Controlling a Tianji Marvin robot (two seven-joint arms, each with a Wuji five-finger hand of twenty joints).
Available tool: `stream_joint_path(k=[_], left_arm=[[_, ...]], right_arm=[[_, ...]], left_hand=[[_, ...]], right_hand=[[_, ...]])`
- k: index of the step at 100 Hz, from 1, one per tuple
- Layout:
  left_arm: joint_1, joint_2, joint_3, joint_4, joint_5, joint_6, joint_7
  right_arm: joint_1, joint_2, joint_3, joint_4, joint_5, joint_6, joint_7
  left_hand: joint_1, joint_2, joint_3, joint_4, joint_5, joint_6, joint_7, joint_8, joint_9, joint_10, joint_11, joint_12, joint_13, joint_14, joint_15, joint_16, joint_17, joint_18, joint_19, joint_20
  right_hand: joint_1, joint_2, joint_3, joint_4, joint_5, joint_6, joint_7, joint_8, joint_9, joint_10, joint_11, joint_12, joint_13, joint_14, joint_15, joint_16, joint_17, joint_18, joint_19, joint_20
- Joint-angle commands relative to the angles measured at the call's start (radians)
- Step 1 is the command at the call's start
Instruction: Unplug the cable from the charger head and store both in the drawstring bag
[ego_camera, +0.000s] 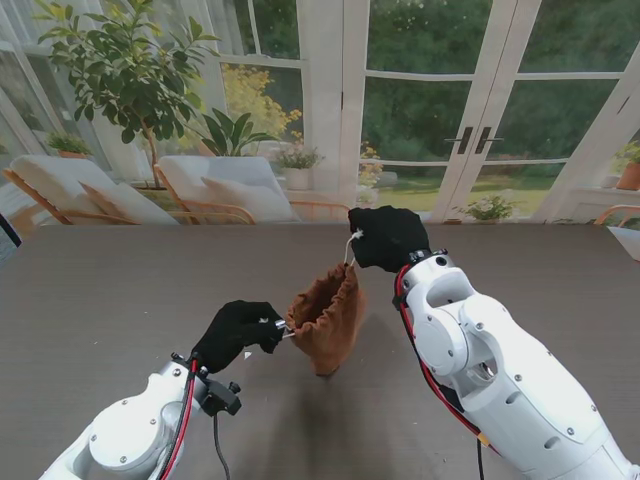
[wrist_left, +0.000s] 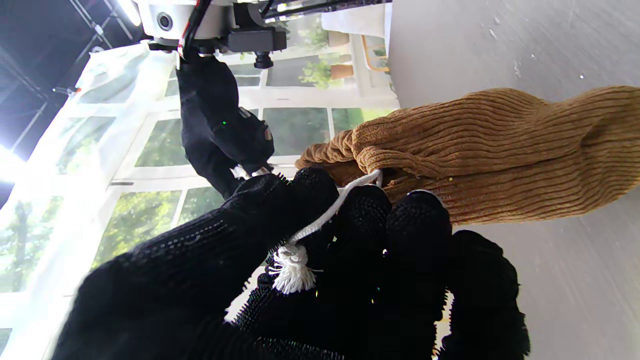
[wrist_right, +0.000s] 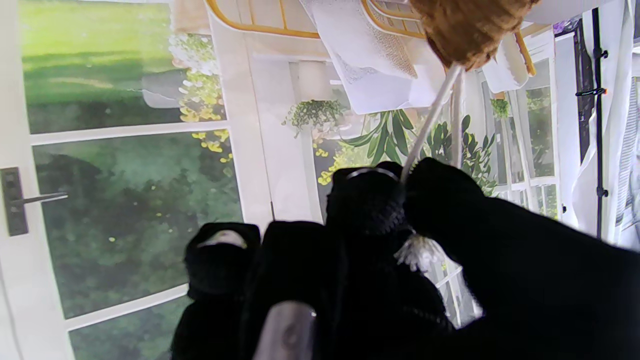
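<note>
A brown corduroy drawstring bag (ego_camera: 326, 318) hangs between my two hands over the middle of the table, its mouth gathered. My left hand (ego_camera: 237, 332), in a black glove, is shut on a white drawstring (wrist_left: 327, 215) at the bag's left side; the cord's frayed end (wrist_left: 291, 267) sticks out between the fingers. My right hand (ego_camera: 387, 238) is raised farther from me, shut on the other white drawstring (wrist_right: 429, 122), which runs taut to the bag (wrist_right: 467, 27). No charger cable or charger head shows in any view.
The grey table (ego_camera: 110, 300) stretches around the bag. Beyond its far edge stand lounge chairs (ego_camera: 215, 190), potted plants (ego_camera: 130, 70) and glass doors (ego_camera: 480, 110).
</note>
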Motion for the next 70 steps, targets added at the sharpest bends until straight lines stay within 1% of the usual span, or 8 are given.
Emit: stream_joint_path(k=[1,10,30,50,70], left_arm=[[0.006,0.004,-0.006,0.000,-0.012,-0.010,-0.029],[0.011,0.006,-0.014,-0.001,-0.016,-0.022,-0.034],[0.024,0.010,-0.042,-0.015,-0.035,-0.038,-0.054],[0.029,0.014,-0.063,-0.029,-0.053,-0.045,-0.078],[0.027,0.017,-0.074,-0.032,-0.070,-0.051,-0.100]], right_arm=[[0.008,0.004,0.003,0.006,-0.010,-0.030,0.021],[0.022,0.011,0.009,0.020,-0.016,-0.087,0.038],[0.050,0.019,0.019,0.055,-0.021,-0.189,0.052],[0.072,0.024,0.020,0.088,-0.037,-0.255,0.048],[0.089,0.030,0.021,0.115,-0.076,-0.316,0.033]], left_hand=[[-0.025,0.059,0.044,-0.021,0.094,-0.042,0.075,0.020,0.014,-0.045,0.023,-0.008,-0.023,-0.004,0.044,0.021,-0.039,-0.083,0.002,0.023],[-0.028,0.062,0.044,-0.022,0.093,-0.046,0.076,0.023,0.012,-0.048,0.026,-0.005,-0.025,-0.008,0.054,0.027,-0.041,-0.088,0.003,0.027],[-0.030,0.069,0.043,-0.023,0.091,-0.045,0.085,0.036,0.016,-0.050,0.032,-0.001,-0.019,-0.006,0.061,0.032,-0.037,-0.086,0.009,0.035],[-0.034,0.074,0.045,-0.024,0.089,-0.048,0.090,0.044,0.025,-0.055,0.034,-0.012,0.000,-0.013,0.064,0.029,-0.014,-0.076,0.013,0.038],[-0.038,0.074,0.045,-0.024,0.088,-0.049,0.091,0.044,0.032,-0.060,0.035,-0.021,0.016,-0.021,0.068,0.027,0.005,-0.070,0.017,0.035]], right_hand=[[-0.017,-0.022,0.077,-0.005,0.020,-0.063,0.008,0.029,0.089,0.058,0.007,0.027,0.003,-0.207,0.044,0.003,0.523,-0.046,0.063,-0.033],[-0.041,-0.032,0.098,-0.012,0.029,-0.116,-0.002,0.043,0.088,0.045,0.008,0.037,0.004,-0.220,0.038,0.004,0.522,-0.058,0.054,-0.032],[-0.070,-0.056,0.136,-0.024,0.044,-0.173,-0.013,0.062,0.087,0.031,0.012,0.052,0.004,-0.224,0.036,0.006,0.520,-0.064,0.042,-0.031],[-0.084,-0.069,0.158,-0.031,0.051,-0.203,-0.017,0.073,0.087,0.022,0.015,0.060,0.004,-0.231,0.035,0.006,0.518,-0.065,0.034,-0.030],[-0.091,-0.079,0.175,-0.037,0.056,-0.217,-0.017,0.080,0.087,0.014,0.018,0.066,0.005,-0.239,0.034,0.007,0.518,-0.066,0.029,-0.030]])
